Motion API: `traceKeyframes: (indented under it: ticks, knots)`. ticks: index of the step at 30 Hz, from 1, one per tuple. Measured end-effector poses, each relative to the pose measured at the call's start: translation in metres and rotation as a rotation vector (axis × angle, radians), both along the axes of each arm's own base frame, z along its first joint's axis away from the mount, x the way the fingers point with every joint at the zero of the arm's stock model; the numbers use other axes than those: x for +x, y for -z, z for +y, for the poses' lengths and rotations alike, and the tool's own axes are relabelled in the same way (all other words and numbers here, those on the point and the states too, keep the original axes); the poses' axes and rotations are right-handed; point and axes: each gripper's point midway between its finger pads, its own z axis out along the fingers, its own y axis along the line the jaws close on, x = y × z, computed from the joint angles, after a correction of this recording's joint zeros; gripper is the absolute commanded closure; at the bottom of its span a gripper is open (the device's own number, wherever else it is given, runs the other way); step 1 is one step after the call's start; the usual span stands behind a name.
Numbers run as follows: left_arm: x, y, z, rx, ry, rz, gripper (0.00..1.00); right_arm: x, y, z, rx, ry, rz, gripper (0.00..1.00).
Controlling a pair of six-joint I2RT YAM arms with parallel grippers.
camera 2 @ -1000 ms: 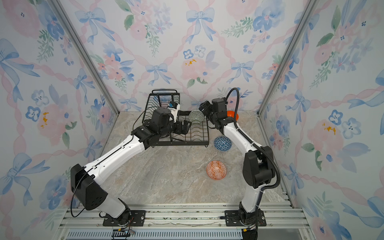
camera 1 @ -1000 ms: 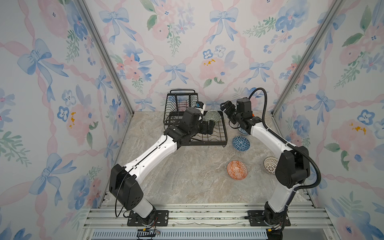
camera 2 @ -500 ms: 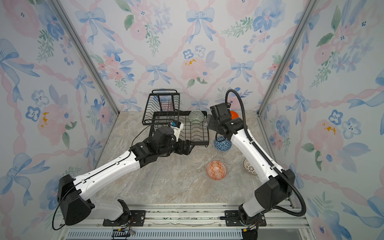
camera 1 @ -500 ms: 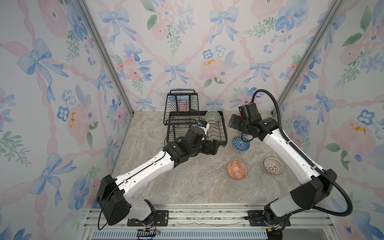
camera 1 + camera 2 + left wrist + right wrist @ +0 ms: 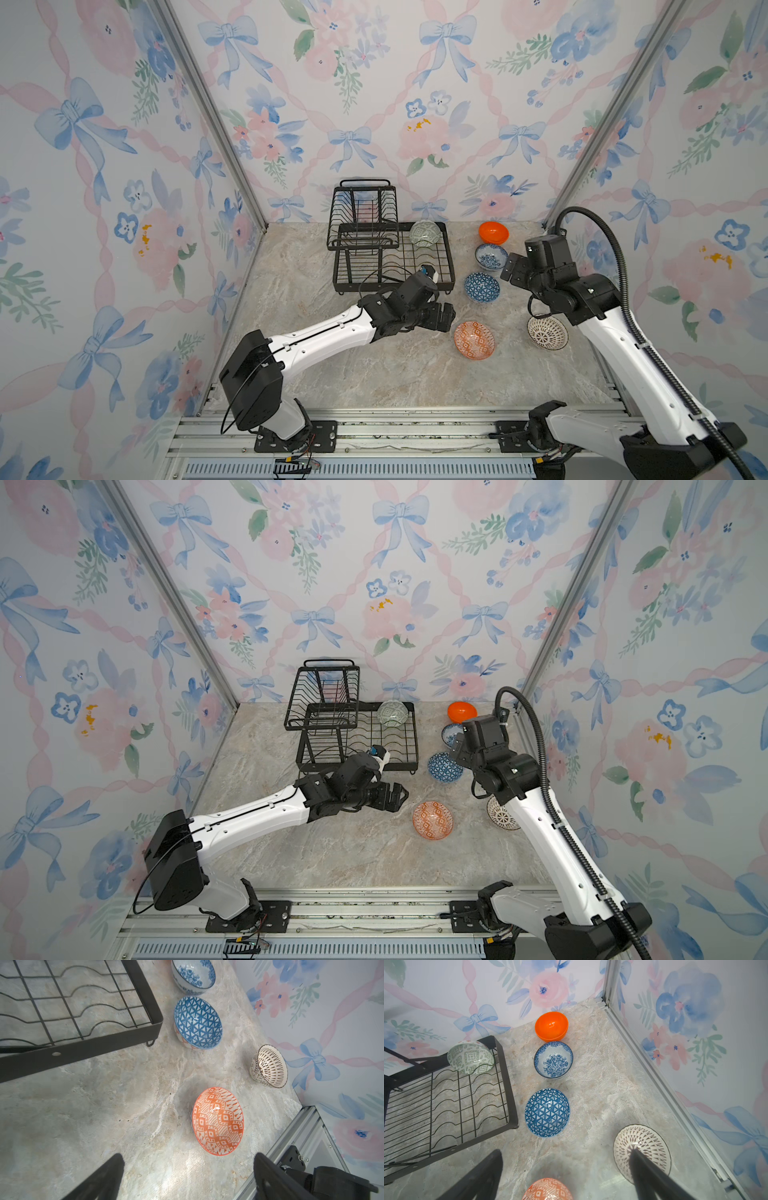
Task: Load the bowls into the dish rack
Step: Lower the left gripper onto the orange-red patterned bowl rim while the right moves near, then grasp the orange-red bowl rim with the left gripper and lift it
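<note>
on the counter [image 5: 374, 374] the rack [image 5: 507, 1084] is set against the back wall, and only the green bowl [image 5: 425, 233] is held in it, leaning on edge in the far right corner of the base. both arms are stretched toward the five bowls left on the counter to the right of the rack. the left end effector [image 5: 446, 318] is released, jaws wide, just beside the orange-white bowl [image 5: 474, 340], which is taken to be its target. the right end effector [image 5: 565, 1152] is likewise released and empty, hung between the blue bowl [image 5: 481, 286] and the lattice bowl [image 5: 547, 331]; which one is meant cannot be told. the floral bowl [image 5: 491, 255] and orange bowl [image 5: 493, 232] are lined up behind. for a sound grasp, one finger should be lowered inside the rim and one outside, the glossy wall pinched firmly, the bowl lifted clear of the rack's edge and stood between the wavy dividers near the green bowl. compared with a second ago, both end effectors have been drawn back from the rack toward the loose bowls; the green bowl is unmoved.
</note>
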Motion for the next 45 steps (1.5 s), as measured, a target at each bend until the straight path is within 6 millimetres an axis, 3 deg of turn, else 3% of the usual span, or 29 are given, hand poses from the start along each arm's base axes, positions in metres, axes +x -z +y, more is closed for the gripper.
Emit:
traceKeyframes:
  ticks: [5, 11, 17, 20, 25, 29, 38, 45]
  knots:
    - [-0.001, 0.031, -0.027, 0.026, 0.012, 0.084, 0.02, -0.015, 0.028, -0.021, 0.055, 0.032, 0.041, 0.03]
    - [-0.011, 0.074, -0.055, 0.08, 0.018, 0.161, 0.04, -0.016, 0.07, -0.01, 0.095, -0.031, 0.17, 0.03]
    - [-0.012, 0.103, -0.066, 0.129, -0.008, 0.22, 0.13, -0.024, 0.092, -0.004, 0.119, -0.055, 0.228, 0.03]
    - [-0.008, 0.109, -0.07, 0.138, -0.022, 0.233, 0.23, -0.028, 0.097, -0.005, 0.12, -0.055, 0.235, 0.03]
    - [-0.004, 0.121, -0.077, 0.148, -0.033, 0.248, 0.31, -0.031, 0.094, -0.006, 0.123, -0.057, 0.22, 0.03]
    - [-0.003, 0.133, -0.075, 0.172, -0.048, 0.258, 0.45, -0.032, 0.091, -0.014, 0.126, -0.032, 0.21, 0.03]
    - [0.002, 0.128, -0.079, 0.165, -0.061, 0.253, 0.74, -0.031, 0.093, -0.015, 0.136, -0.02, 0.216, 0.03]
    - [0.003, 0.129, -0.078, 0.166, -0.065, 0.256, 0.81, -0.028, 0.104, -0.014, 0.142, -0.01, 0.255, 0.03]
